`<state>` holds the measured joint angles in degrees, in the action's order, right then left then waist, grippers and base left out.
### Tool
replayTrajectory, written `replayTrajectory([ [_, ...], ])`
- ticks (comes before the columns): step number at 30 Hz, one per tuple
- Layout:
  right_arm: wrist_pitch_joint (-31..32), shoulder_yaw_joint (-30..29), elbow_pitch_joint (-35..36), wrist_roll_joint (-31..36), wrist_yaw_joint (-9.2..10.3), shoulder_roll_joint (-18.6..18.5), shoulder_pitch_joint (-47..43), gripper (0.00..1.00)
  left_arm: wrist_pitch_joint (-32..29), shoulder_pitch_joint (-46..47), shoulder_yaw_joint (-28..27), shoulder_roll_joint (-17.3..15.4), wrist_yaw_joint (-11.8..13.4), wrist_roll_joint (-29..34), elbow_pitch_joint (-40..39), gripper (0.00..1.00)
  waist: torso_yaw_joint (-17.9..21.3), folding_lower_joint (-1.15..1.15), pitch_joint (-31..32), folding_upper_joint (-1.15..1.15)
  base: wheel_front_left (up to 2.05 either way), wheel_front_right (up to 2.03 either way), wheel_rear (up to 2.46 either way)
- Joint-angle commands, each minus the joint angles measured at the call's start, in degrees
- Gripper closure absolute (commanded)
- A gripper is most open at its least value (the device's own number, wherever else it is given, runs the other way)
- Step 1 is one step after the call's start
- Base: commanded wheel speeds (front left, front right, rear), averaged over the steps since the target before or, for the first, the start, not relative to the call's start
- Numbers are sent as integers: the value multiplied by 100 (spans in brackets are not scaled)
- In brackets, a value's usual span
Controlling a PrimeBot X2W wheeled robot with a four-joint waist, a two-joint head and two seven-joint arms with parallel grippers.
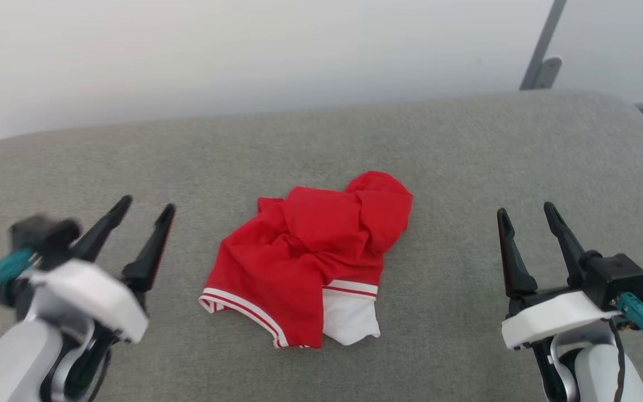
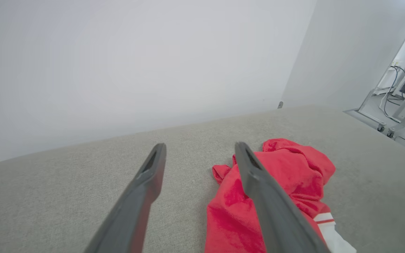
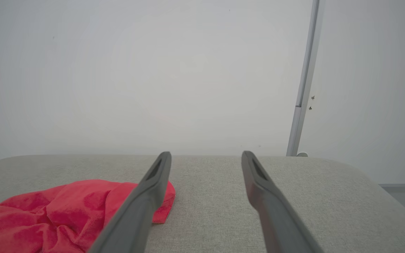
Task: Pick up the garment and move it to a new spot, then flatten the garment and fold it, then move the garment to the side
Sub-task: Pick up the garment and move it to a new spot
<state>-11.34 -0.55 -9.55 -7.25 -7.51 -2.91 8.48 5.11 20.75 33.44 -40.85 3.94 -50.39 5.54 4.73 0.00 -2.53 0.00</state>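
Observation:
The garment [image 1: 310,251] is bright red with white, red-striped cuff ends toward the near side. It lies crumpled in a heap in the middle of the grey cushioned surface [image 1: 466,167]. My left gripper [image 1: 145,204] hovers to its left, open, with nothing between the fingers. On the other side my right gripper [image 1: 525,209] stands open and empty too. In the left wrist view the garment [image 2: 294,175] lies just right of the open left gripper [image 2: 199,147]. In the right wrist view the garment [image 3: 62,211] sits at the lower left, beside the open right gripper [image 3: 206,154].
A white wall [image 1: 243,50] rises behind the surface's far edge. A grey metal post [image 1: 542,53] stands at the back right. The surface's rounded right corner [image 1: 634,111] drops toward the floor, where cables and a frame [image 2: 396,116] show.

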Motion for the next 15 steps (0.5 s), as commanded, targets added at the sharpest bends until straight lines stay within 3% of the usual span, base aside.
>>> replayTrajectory([
  [1, 27, -21, 32, 44, 4, 1, -97, 0, 289, -282, -142, -97, 145, 25, -144, 0, -100, 0, 109, 0, 0, 0, 0],
  [7, 42, -97, 87, 67, 4, 1, -226, 0, 907, -1073, -592, -223, 530, 118, -593, 0, -227, 0, 259, 0, 0, 0, 0],
  [11, 47, -149, 123, 59, 4, 0, -288, 0, 1008, -1546, -954, -197, 596, 300, -785, 0, -292, 0, 307, 0, 0, 0, 0],
  [15, 21, -209, 151, 61, 4, -1, -338, 0, 1014, -1991, -1485, 49, 599, 549, -928, 0, -336, 0, 346, 0, 0, 0, 0],
])
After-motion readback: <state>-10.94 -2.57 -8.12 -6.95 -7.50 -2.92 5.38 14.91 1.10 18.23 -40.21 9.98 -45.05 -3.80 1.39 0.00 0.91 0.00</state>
